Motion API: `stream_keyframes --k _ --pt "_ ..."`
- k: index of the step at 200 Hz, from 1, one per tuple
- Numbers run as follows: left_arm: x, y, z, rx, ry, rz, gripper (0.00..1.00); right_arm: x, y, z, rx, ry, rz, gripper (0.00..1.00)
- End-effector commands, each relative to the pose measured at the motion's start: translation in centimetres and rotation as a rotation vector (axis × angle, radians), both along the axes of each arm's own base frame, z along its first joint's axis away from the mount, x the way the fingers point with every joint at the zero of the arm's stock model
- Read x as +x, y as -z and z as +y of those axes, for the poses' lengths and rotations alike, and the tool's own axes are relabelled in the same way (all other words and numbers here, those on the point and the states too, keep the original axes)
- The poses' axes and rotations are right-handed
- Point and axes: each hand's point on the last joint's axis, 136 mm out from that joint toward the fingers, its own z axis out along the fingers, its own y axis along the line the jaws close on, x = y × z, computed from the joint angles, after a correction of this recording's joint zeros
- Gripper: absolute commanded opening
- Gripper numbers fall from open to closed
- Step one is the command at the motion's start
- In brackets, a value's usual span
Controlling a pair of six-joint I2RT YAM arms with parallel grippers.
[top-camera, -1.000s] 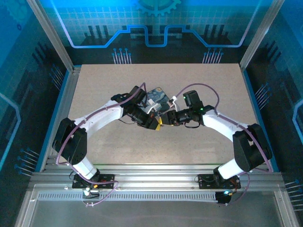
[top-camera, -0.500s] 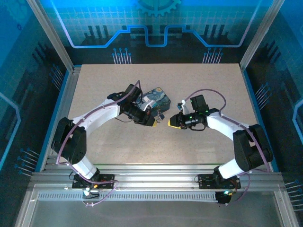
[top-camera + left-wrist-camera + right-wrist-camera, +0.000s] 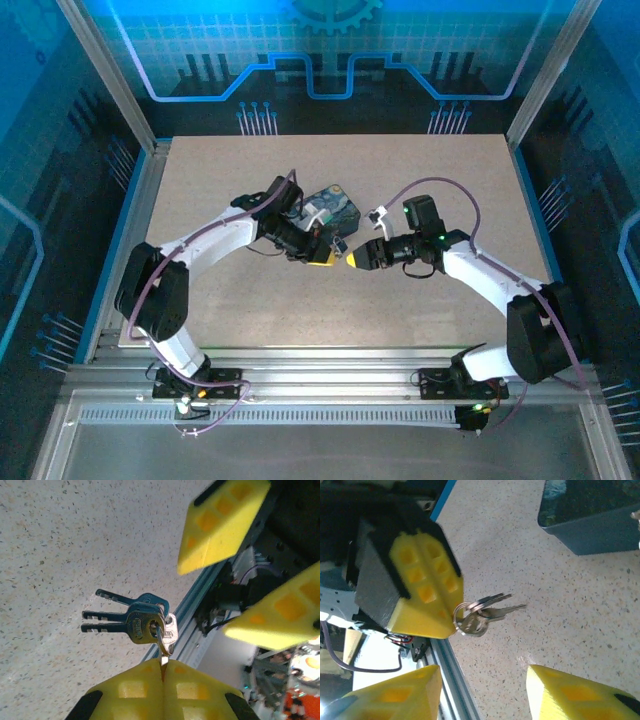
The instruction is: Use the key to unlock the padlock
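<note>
My left gripper (image 3: 163, 666) is shut on a thin metal ring, and the key (image 3: 131, 625) hangs from it in a small bunch, blades pointing away over the table. The right wrist view has the same bunch of keys (image 3: 485, 616) dangling from the left gripper's yellow fingers (image 3: 422, 587). My right gripper (image 3: 484, 680) stands open just short of the keys, nothing between its fingers (image 3: 222, 525). From above, the left gripper (image 3: 322, 258) and right gripper (image 3: 356, 260) nearly meet tip to tip. The padlock is hidden.
A dark-blue painted tin (image 3: 335, 207) sits just behind the two grippers, and its corner (image 3: 592, 517) lies beyond the keys. The speckled table (image 3: 400, 170) has free room on all sides. A metal rail (image 3: 452, 670) runs along the near edge.
My right gripper pulled back to the right, then came back toward the left gripper and the keys. The left gripper shifted slightly and kept its hold.
</note>
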Motion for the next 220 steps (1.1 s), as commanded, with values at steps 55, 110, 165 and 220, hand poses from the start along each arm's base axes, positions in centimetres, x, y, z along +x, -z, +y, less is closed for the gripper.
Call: stream_keyframes --k 55,110,165,220 --pt "2.6 -3.7 -0.9 -0.195 -0.233 0.386 0.0 1.7 -2.7 -0.4 -0.013 -0.006 -0.511 0.39" --pt "2.5 -5.6 -0.8 -0.205 -0.214 0.39 0.0 1.7 -5.3 0.5 0.007 -0.128 -0.896 0.37" --pt "2.4 -5.6 -0.6 -0.196 -0.202 0.38 0.0 2.9 -5.8 1.3 -0.041 -0.201 -1.084 0.3" --pt "2.5 -5.8 -0.4 -0.193 -0.192 0.369 0.0 4.4 -5.8 2.1 -0.102 -0.175 -1.132 0.25"
